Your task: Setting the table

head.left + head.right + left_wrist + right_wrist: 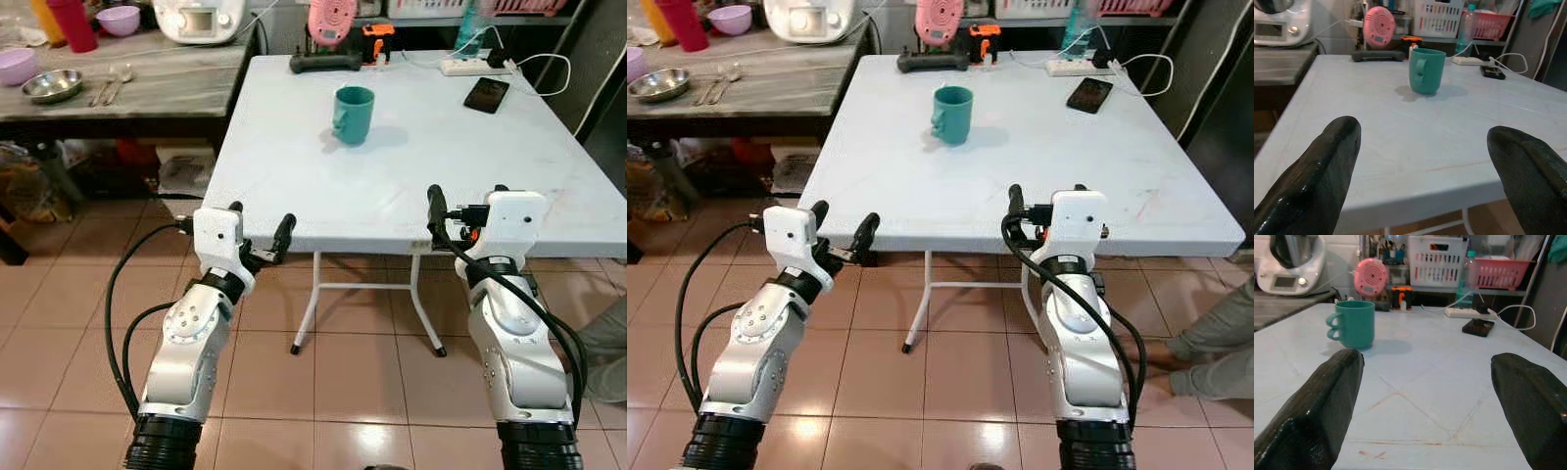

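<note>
A teal mug [353,113] stands upright on the white folding table [411,181], toward its far middle, handle turned to my left. My left gripper [261,217] hovers open at the table's near left edge, empty, well short of the mug [1426,71]. My right gripper [467,196] is open and empty over the near right edge, with the mug [1354,324] far ahead and to its left. A steel bowl [51,85], a fork and a spoon lie on the grey side counter [167,83] to the left.
Along the table's far edge are a pink fan [333,22], a power strip [470,67] and a black phone [486,94]. The counter also carries purple bowls [118,20], a red cup [73,24] and a white appliance [201,20]. A person's leg [1215,333] is at the right.
</note>
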{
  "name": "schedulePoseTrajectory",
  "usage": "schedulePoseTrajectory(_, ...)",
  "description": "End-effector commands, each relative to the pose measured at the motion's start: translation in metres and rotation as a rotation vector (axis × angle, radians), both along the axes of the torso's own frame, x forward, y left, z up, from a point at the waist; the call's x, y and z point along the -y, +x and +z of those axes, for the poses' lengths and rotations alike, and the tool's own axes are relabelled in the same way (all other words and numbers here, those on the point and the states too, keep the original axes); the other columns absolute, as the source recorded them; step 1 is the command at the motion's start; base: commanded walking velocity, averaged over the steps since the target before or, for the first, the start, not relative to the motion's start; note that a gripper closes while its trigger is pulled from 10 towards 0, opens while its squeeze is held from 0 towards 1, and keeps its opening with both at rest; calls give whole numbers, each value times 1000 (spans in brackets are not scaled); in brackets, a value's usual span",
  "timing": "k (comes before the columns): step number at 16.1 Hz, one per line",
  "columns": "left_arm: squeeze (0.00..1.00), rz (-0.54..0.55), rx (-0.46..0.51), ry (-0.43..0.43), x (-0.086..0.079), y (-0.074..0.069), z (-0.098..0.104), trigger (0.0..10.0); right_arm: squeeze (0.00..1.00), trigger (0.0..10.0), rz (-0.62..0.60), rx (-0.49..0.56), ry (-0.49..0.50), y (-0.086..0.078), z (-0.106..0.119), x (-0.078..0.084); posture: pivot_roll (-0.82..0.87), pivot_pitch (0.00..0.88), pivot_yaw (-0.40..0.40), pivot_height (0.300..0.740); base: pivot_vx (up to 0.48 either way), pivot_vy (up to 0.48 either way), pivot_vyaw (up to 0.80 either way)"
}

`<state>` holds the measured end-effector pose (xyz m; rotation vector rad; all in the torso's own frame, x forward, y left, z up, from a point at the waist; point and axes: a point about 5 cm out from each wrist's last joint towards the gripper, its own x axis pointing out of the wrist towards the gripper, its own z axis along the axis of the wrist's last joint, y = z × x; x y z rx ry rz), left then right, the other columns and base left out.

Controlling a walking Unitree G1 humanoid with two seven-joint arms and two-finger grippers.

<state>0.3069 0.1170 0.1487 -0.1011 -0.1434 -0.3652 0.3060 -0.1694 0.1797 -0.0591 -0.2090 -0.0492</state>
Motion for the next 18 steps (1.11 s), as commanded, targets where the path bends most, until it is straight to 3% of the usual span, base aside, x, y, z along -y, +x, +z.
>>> schedulePoseTrajectory(1,0,-3,7,1,-2,-2,2,10000,0,10000,1,19,-2,0,4,-1,-234,117,49,740,307,0,0)
schedulePoseTrajectory(18,0,-55,8,-15,4,-5,3,10000,0,10000,0,27,-27,-1,6,-2,-238,129,54,740,321,0,0)
